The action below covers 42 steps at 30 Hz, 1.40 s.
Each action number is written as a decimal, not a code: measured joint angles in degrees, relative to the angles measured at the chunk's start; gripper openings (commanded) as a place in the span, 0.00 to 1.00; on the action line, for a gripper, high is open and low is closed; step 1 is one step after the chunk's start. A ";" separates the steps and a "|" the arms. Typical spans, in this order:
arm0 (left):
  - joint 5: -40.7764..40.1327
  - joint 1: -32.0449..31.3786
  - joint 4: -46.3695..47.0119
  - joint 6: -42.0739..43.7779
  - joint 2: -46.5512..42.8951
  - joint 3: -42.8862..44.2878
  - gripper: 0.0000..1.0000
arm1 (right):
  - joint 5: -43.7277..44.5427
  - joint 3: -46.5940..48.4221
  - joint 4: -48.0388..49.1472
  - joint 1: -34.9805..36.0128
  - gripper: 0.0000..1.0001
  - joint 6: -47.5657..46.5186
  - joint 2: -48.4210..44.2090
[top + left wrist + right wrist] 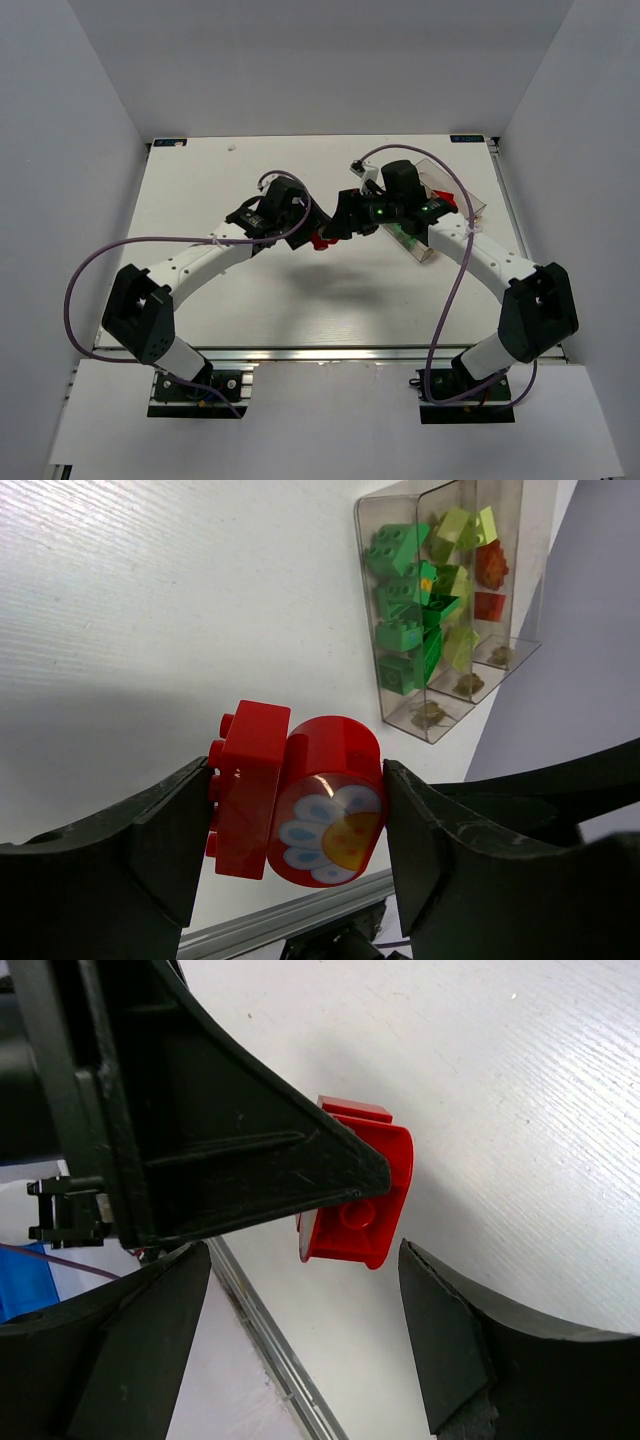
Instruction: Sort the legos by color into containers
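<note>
My left gripper (297,792) is shut on a red lego piece (300,800): a studded red brick joined to a rounded red brick with a flower print. It is held above the table, as the top view (320,241) also shows. My right gripper (300,1305) is open, its jaws on either side of the same red piece (365,1210) without touching it. In the top view the left gripper (308,237) and right gripper (346,222) meet at the table's middle. The clear tray (425,725) holds dark green (397,592), yellow-green (452,526) and red (490,566) bricks.
The tray (478,200) lies at the right of the table, partly under the right arm. White walls close in the left, back and right. An aluminium rail (330,350) runs along the near edge.
</note>
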 measured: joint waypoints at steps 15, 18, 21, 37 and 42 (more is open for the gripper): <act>1.55 0.42 4.79 -3.02 -0.59 -1.03 0.40 | 1.97 1.03 1.44 0.00 0.56 0.98 5.25; 1.49 0.42 5.29 -3.32 -0.83 -1.33 0.41 | 2.21 1.22 2.21 0.00 0.42 1.07 5.27; 1.42 0.52 5.46 -3.45 -1.29 -1.62 0.45 | 2.23 1.36 2.38 0.07 0.22 1.40 5.22; 1.68 3.39 8.63 -1.07 -9.20 -4.44 0.88 | -12.48 -0.90 8.70 -5.16 0.00 -2.08 1.77; 3.02 7.98 15.47 4.20 -17.40 -10.03 0.88 | -23.19 -0.94 11.41 -11.50 0.00 -2.34 1.79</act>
